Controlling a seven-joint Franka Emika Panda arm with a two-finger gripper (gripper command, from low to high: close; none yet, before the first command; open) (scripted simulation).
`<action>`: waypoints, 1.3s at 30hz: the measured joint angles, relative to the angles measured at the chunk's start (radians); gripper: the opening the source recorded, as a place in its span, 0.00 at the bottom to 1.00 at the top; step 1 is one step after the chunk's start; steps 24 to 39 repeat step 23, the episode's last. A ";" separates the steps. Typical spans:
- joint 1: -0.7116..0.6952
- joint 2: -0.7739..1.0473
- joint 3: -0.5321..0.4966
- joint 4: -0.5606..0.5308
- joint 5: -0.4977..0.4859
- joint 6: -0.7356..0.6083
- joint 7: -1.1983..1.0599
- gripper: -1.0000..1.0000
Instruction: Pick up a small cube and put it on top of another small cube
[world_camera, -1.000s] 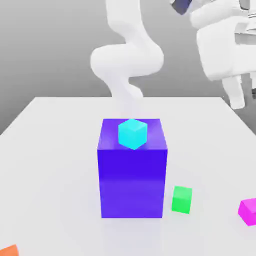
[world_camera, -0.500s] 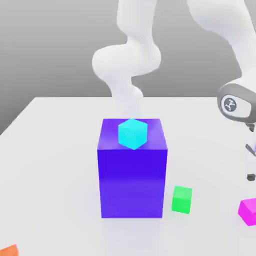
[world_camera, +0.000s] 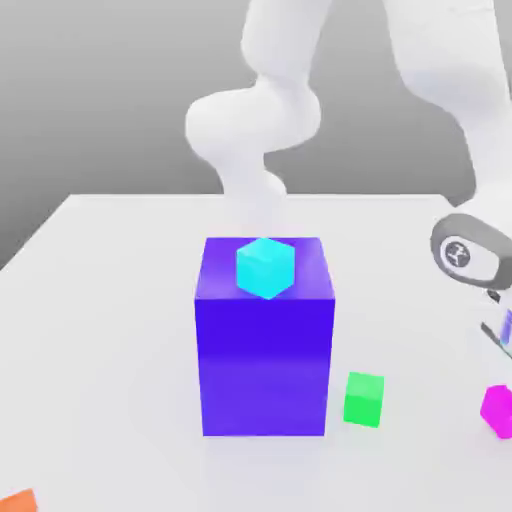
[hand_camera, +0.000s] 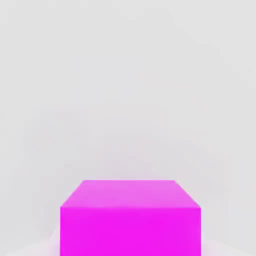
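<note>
The gripper (world_camera: 503, 398) is at the right edge of the exterior view, below the middle of the frame, partly cut off by the border. It is drawn in to a narrow setting, closed on the pink cube (world_camera: 498, 411). The arm (world_camera: 440, 60) comes down to it from the upper right of the frame.

The pink cube is in the lower right of the exterior view, at the frame's edge. In the hand view it is close to the camera, one face squared to it. Whether its underside touches the table (world_camera: 110, 330) cannot be determined.

The green cube (world_camera: 364, 400) is in the lower right, between the pink cube and the large blue block (world_camera: 264, 365), nearer the block and apart from both. The block stands upright on the white table, around the centre and lower centre. The cyan cube (world_camera: 266, 268) shows against its top face, near the front edge. An orange object (world_camera: 18, 502) is partly visible in the lower left corner.
</note>
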 joint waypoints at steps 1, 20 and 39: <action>-0.009 -0.035 -0.008 -0.028 0.008 -0.008 0.010 0.00; -0.160 -0.240 -0.112 -0.428 0.071 0.190 0.211 1.00; -0.160 -0.240 -0.112 -0.428 0.071 0.190 0.211 1.00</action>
